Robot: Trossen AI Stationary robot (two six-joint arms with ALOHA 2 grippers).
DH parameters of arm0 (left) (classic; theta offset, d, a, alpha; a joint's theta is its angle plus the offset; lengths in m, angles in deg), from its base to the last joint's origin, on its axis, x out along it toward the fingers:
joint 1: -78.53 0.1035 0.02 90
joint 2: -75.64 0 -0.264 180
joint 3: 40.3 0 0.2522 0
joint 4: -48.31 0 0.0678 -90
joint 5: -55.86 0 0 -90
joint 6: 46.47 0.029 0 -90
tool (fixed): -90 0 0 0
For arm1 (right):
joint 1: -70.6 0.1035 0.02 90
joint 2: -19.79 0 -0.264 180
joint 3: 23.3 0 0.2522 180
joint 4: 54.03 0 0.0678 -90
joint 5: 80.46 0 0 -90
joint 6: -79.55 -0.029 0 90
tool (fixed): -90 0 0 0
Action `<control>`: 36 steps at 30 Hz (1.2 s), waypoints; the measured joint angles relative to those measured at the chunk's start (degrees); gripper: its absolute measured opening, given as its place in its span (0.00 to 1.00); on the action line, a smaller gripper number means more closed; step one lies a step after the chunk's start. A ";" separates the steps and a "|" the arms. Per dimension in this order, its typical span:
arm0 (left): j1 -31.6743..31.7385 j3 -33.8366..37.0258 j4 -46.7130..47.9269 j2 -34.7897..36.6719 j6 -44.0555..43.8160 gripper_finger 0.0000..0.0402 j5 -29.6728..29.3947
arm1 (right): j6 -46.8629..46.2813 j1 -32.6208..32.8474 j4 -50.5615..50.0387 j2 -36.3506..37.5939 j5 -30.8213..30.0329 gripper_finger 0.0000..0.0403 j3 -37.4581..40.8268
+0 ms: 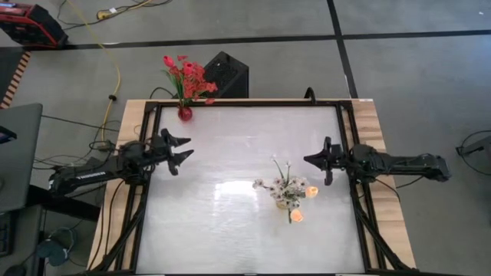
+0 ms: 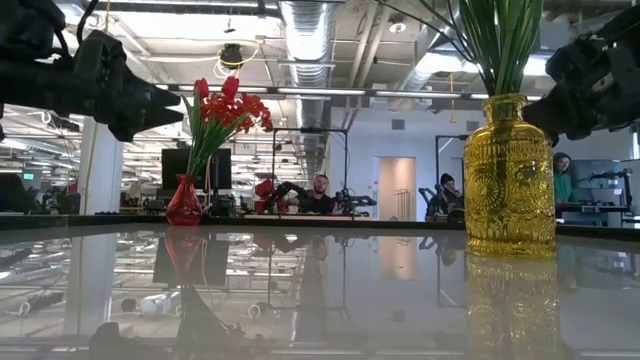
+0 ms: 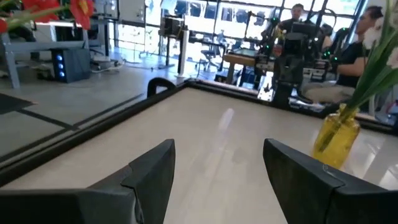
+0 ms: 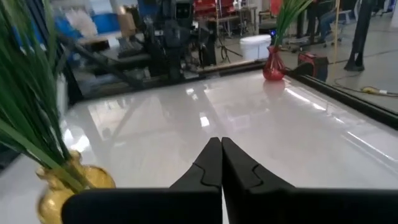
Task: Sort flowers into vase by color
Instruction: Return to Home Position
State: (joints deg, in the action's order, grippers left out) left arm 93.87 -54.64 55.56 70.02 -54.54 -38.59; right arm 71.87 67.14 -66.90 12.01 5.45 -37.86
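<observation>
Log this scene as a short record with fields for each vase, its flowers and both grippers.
red vase: far edge of the table, left of middle
its contents: red flowers
yellow vase: right of centre
its contents: white blossoms, pale orange buds
left gripper: open, holding nothing, left side
right gripper: shut, holding nothing, right side

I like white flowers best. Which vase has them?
The yellow glass vase near the right gripper; the small red vase farther away holds only red blooms.
</observation>
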 joint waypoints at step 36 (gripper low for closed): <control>0.00 0.11 4.14 0.02 2.46 0.58 -0.71 | -1.36 -0.02 -0.37 -1.32 -0.19 0.11 0.09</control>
State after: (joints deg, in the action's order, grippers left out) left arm 93.87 -54.53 59.70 70.03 -52.08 -39.31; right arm 70.50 67.11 -67.26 10.69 5.26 -37.77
